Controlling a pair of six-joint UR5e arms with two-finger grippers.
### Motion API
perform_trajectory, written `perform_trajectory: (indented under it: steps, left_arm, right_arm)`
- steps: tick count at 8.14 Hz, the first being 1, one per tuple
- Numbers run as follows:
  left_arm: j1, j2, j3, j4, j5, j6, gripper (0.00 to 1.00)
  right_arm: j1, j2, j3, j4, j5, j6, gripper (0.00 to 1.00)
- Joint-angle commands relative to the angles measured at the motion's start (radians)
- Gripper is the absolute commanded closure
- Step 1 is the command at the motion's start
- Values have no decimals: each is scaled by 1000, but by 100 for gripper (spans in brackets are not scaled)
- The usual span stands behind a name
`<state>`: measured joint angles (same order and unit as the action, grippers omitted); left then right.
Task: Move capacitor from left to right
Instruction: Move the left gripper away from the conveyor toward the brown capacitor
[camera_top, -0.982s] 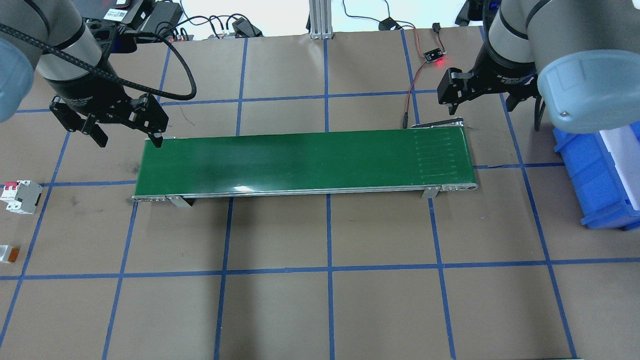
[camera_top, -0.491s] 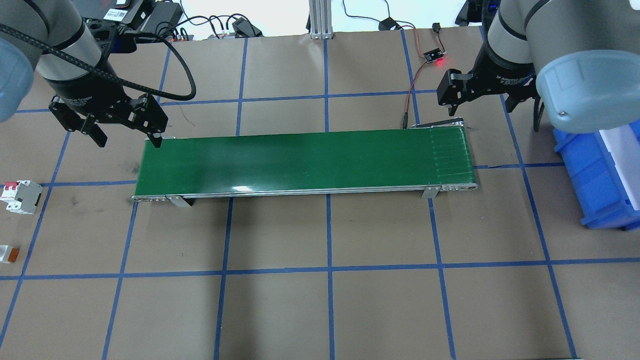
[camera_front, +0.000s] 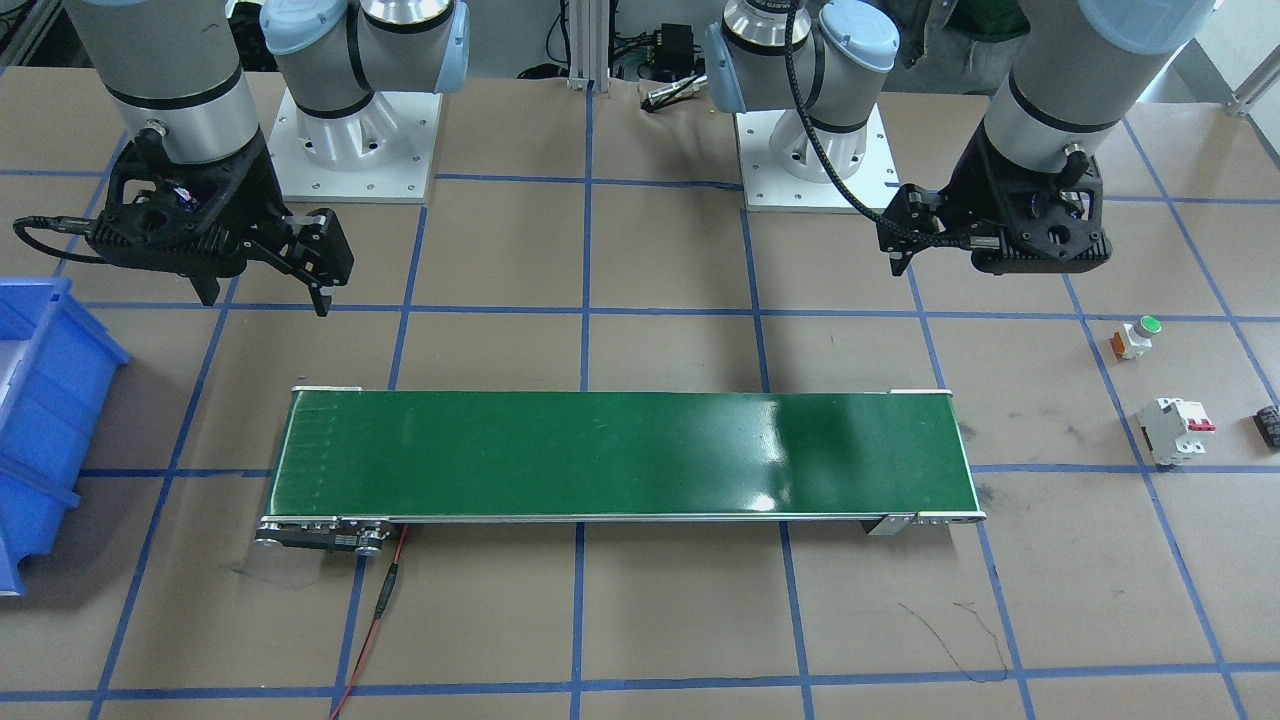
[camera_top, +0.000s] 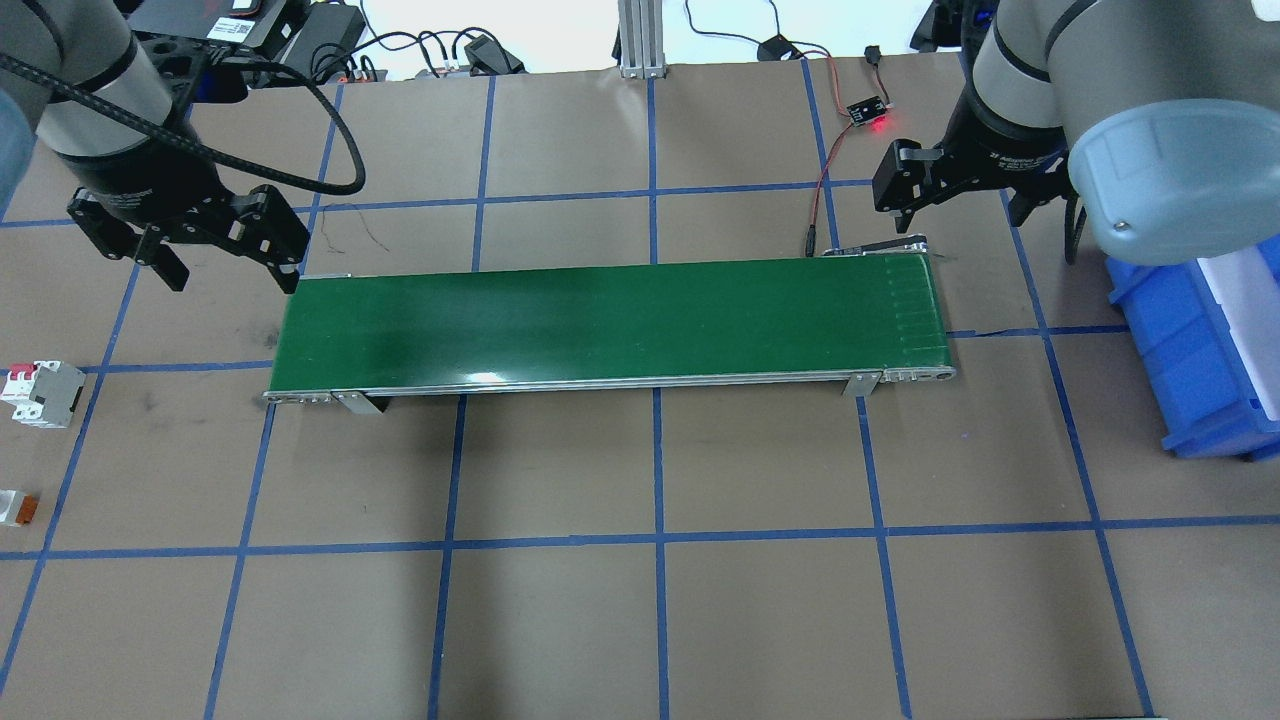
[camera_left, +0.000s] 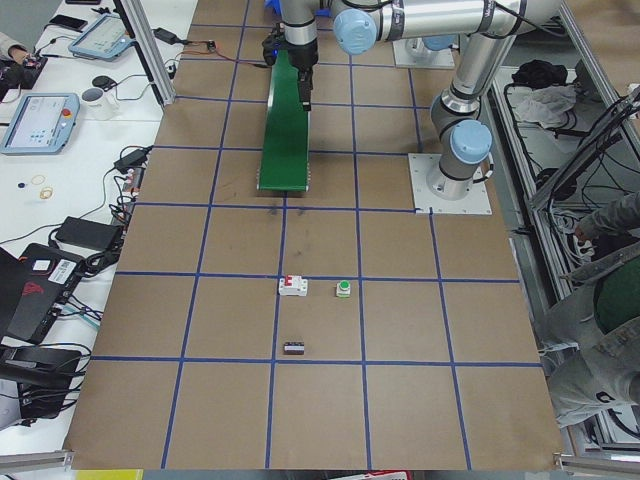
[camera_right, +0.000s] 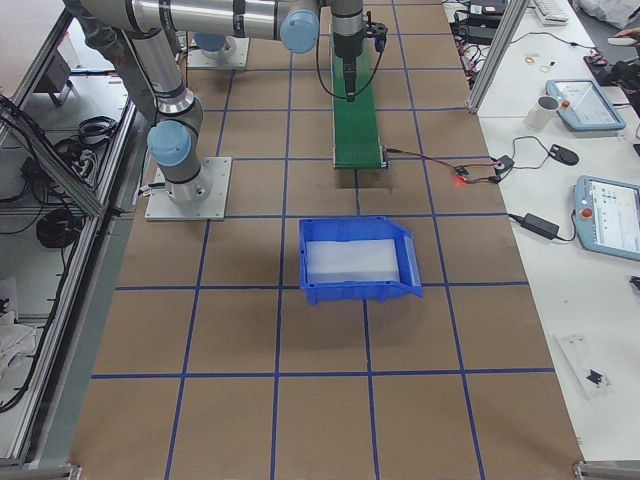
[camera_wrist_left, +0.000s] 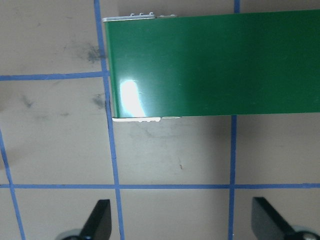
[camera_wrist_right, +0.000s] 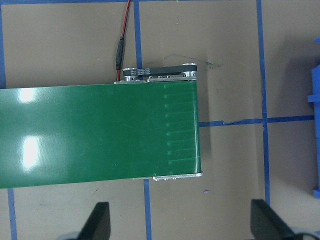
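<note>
One blue bin (camera_right: 350, 292) with a white insert (camera_right: 352, 260), well apart from capacitor (camera_front: 1268, 426)

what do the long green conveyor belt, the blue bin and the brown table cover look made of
The long green conveyor belt: probably PVC or rubber, glossy, with lamp glare on it. The blue open-fronted bin: moulded plastic, judging by its even colour. The brown table cover: seemingly matte paper or card, scuffed.

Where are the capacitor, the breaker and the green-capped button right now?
capacitor (camera_front: 1268, 426): exterior front-facing view, middle of its black body.
breaker (camera_front: 1172, 430): exterior front-facing view, its white housing.
green-capped button (camera_front: 1135, 338): exterior front-facing view, its white middle section.
</note>
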<state>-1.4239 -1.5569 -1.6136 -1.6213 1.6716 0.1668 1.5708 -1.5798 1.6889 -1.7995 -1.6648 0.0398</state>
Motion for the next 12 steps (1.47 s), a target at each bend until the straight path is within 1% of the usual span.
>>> perform_trajectory:
  steps: [1,2,3,4,5,6,8,9,10,12]
  left_arm:
    - [187,-14,-8,3,0,150,0]
    - [257,-25,-9,12,-1,231,0]
    - [308,-25,-9,26,22,297,0]
    - [354,-28,-9,71,113,362,0]
    - [403,-32,-14,107,144,454,0]
    - [462,-60,-31,136,142,529,0]
    - [566,-168,-61,329,138,748,0]
    - [606,-210,-66,413,135,816,0]
    - [638,-241,-66,458,135,877,0]
    - [695,-297,-65,565,137,983,0]
  right_arm:
    - [0,0,0,-1,0,0,0]
    - [0,1,0,-1,0,0,0]
    - [0,1,0,-1,5,0,0]
    - [0,0,0,-1,11,-1,0]
    - [0,1,0,-3,14,2,0]
    - [0,1,2,-3,17,2,0]
    - [0,1,2,-4,17,2,0]
    - [0,1,2,-5,22,2,0]
    - [0,1,2,-6,42,-1,0]
    - [0,1,2,-8,51,-11,0]
